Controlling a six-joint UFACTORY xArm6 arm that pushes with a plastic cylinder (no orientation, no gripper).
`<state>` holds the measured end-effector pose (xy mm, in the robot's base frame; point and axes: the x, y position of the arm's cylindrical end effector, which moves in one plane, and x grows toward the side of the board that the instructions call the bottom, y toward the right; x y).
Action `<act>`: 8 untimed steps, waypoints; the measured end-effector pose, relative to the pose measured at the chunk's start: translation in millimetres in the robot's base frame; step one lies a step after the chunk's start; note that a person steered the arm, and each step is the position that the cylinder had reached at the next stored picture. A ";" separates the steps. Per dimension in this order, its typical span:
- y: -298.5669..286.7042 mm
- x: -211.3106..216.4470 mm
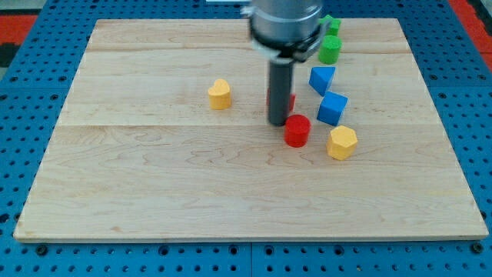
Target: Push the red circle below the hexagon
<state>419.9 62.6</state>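
The red circle (297, 130) lies right of the board's middle. The yellow hexagon (341, 142) sits just to its right and slightly lower, close to it. My tip (277, 122) stands just left of the red circle and slightly above it, close to or touching its upper-left edge. A second red block (290, 101) is mostly hidden behind the rod; its shape cannot be made out.
A blue cube (332, 108) and a blue triangle-like block (322, 78) stand above the hexagon. Two green blocks (330, 49) (330, 25) sit near the view's top. A yellow block (220, 94) lies left of the rod. The wooden board (154, 192) rests on a blue pegboard.
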 end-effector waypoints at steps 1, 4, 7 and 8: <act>16.8 9.1; -32.8 111.3; 0.0 164.1; 6.0 143.5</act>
<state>563.4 68.6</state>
